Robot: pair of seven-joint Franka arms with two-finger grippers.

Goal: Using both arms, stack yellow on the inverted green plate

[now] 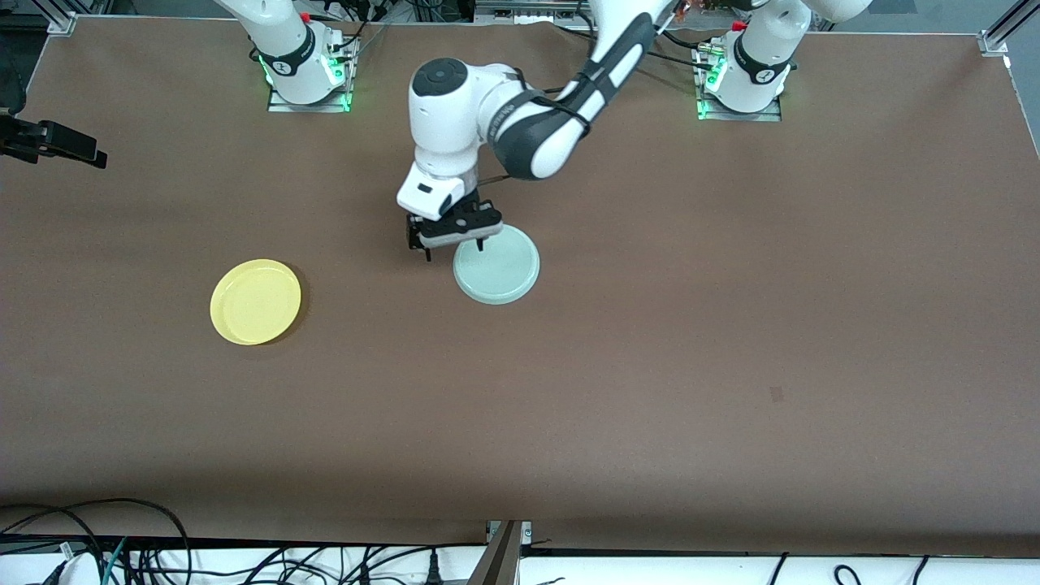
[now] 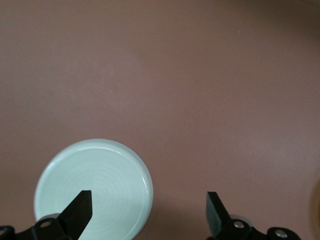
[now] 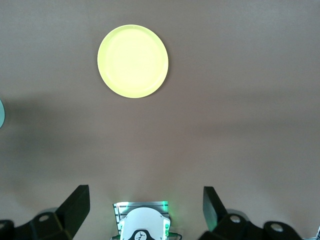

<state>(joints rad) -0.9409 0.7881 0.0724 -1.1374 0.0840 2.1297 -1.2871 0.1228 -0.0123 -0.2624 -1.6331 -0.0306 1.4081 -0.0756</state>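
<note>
The pale green plate (image 1: 496,264) lies flat near the table's middle, with concentric rings on its upward face (image 2: 95,185). My left gripper (image 1: 453,244) is open and empty well above the plate's edge that faces the right arm's end. In the left wrist view the gripper (image 2: 148,197) has one finger over the plate and the other over bare table. The yellow plate (image 1: 255,301) lies rim up toward the right arm's end, nearer the front camera. It also shows in the right wrist view (image 3: 133,61). My right gripper (image 3: 146,195) is open and empty, high above the table.
My black right gripper juts in at the table's edge at the right arm's end. Both arm bases (image 1: 305,77) (image 1: 743,81) stand along the table's back edge. Cables (image 1: 122,544) hang below the edge nearest the front camera. The brown tabletop (image 1: 650,366) holds nothing else.
</note>
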